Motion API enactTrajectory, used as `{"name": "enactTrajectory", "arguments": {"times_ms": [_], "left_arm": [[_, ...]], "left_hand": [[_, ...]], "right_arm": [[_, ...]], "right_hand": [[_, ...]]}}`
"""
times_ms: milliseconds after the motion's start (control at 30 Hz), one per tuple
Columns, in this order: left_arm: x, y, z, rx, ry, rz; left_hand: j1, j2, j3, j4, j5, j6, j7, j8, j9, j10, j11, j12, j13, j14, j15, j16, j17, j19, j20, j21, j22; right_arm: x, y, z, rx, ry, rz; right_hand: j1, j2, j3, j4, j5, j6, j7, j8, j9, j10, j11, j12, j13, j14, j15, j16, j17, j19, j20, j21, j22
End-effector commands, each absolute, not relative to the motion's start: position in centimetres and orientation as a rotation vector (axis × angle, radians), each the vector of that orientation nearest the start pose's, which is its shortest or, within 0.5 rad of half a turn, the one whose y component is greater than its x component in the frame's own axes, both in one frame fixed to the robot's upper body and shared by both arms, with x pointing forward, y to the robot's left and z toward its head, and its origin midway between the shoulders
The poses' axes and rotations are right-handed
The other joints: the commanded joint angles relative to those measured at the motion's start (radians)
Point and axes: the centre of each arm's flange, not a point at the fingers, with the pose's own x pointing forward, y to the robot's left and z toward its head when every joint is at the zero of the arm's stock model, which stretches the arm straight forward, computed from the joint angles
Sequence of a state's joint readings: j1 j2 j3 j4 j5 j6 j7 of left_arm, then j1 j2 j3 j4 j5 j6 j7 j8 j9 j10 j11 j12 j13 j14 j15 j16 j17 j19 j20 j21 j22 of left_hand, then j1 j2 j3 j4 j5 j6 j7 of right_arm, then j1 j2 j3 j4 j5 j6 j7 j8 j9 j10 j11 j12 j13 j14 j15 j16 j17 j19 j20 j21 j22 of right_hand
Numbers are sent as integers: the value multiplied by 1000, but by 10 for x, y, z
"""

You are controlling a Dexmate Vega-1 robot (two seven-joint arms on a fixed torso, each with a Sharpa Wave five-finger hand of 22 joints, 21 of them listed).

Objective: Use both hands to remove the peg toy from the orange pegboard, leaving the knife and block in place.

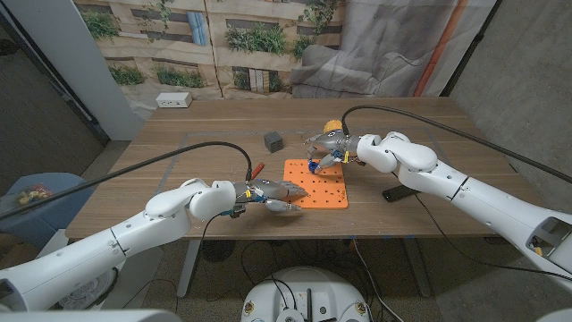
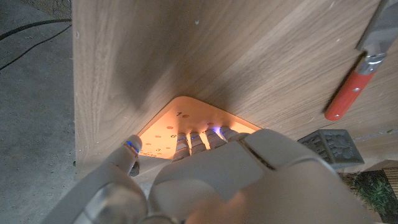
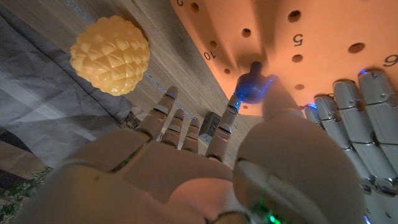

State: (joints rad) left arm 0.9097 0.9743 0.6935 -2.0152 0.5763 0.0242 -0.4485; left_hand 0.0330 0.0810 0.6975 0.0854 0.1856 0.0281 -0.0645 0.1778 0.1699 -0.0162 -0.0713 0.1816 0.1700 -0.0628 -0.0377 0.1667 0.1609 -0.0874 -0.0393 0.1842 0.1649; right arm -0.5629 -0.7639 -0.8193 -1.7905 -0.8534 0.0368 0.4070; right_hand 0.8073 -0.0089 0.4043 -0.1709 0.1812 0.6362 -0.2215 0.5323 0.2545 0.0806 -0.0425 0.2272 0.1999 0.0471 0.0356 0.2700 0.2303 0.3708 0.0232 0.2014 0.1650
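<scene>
Both hands work the flat orange pegboard (image 1: 319, 183): we press our left hand (image 1: 271, 194) on its near edge, our right hand (image 3: 249, 143) pinching the small blue peg toy (image 3: 253, 87), seemingly seated, so lift straight up.

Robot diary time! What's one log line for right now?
left hand: presses pegboard edge | right hand: pinches blue peg, still in board | knife, block: untouched

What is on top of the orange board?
A blue peg toy stands in the orange pegboard, pinched by the right hand. The left hand presses its near corner. The holes under that hand are hidden.
</scene>
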Motion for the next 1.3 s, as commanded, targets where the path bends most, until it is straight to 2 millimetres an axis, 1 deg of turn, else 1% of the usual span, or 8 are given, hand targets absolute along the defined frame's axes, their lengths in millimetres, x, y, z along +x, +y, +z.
{"name": "enactTrajectory", "arguments": {"times_ms": [33,67,200,300,367,667,867,1300], "left_arm": [[529,163,-107,1726,-444,-668],[529,163,-107,1726,-443,-668],[530,163,-107,1726,-447,-669],[530,162,-107,1726,-448,-673],[531,162,-107,1726,-449,-675],[532,161,-107,1724,-453,-677],[531,161,-107,1725,-451,-683],[530,163,-109,1718,-448,-685]], "left_hand": [[8,84,5,-6,-3,8,-4,6,4,9,0,6,3,6,-65,7,4,13,-158,8,6],[8,84,6,-7,-3,8,-3,6,4,10,0,6,3,7,-64,7,4,13,-158,8,6],[9,84,7,-9,-3,8,-4,6,4,11,-1,6,3,7,-64,7,3,14,-158,8,6],[10,84,7,-10,-3,9,-4,6,4,12,-1,7,3,8,-64,7,3,15,-157,8,6],[11,85,8,-11,-3,10,-4,6,4,12,-1,7,3,8,-65,7,3,15,-157,8,6],[12,85,10,-14,-3,12,-4,7,4,14,-3,7,2,11,-67,8,3,18,-157,8,6],[12,84,11,-16,-4,13,-4,7,4,17,-1,7,2,13,-67,8,3,19,-157,8,6],[12,84,13,-19,-4,17,-3,8,4,23,-3,9,3,17,-68,8,3,24,-155,10,6]], "right_arm": [[592,-118,11,-1960,-671,382],[592,-119,11,-1956,-673,384],[593,-120,12,-1948,-675,387],[594,-121,13,-1939,-675,385],[594,-123,13,-1930,-673,381],[596,-129,17,-1876,-679,376],[597,-132,17,-1835,-682,379],[597,-135,19,-1783,-669,382]], "right_hand": [[10,4,8,2,-2,25,1,13,7,9,-1,0,3,6,-2,7,4,6,-3,-3,3],[11,5,9,2,-2,31,1,16,8,12,-2,0,3,6,-2,7,5,7,-3,-3,3],[17,10,8,4,-3,61,0,31,13,20,-2,0,3,9,-9,8,7,17,-27,-2,3],[21,16,7,7,-3,89,0,46,17,30,-2,0,3,15,-23,11,10,30,-48,-1,2],[23,18,7,8,-3,100,0,52,19,36,-3,1,3,21,-29,13,12,40,-57,0,2],[25,31,4,12,-2,134,-1,69,24,66,-3,5,3,48,-47,25,18,76,-83,5,1],[23,36,2,14,-1,144,0,74,25,81,-3,7,3,57,-57,30,21,92,-93,6,0],[20,43,-3,17,1,166,0,83,26,97,-4,9,2,64,-65,33,25,103,-102,3,0]]}}
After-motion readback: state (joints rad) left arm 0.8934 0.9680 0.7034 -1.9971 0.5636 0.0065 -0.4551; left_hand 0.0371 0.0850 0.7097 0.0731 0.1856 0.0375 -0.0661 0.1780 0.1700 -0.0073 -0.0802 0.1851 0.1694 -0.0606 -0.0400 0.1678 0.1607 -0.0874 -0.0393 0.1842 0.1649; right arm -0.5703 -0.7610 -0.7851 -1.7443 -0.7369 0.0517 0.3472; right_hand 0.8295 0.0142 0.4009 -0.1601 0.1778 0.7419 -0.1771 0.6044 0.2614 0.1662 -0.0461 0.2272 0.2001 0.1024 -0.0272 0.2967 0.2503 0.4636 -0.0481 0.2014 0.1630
